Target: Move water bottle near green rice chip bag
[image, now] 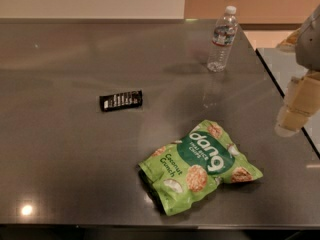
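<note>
A small black rectangular wrapper (121, 100) lay left on the dark grey table (60, 159). The bright green crinkled rice chip bag (200, 166) lay flat near the front edge, and the clear ribbed plastic water bottle (222, 39) stood upright well behind it. The pale gripper (299, 106) hung at the far right, clear of the bottle; it was wide open. A glancing approach would likely topple the tall, light bottle.

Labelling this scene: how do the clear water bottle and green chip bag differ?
The clear ribbed plastic water bottle stands upright at the back; the bright green rice chip bag lies flat in front. Bottle see-through, bag opaque. Both sit clear of the gripper at right.
</note>
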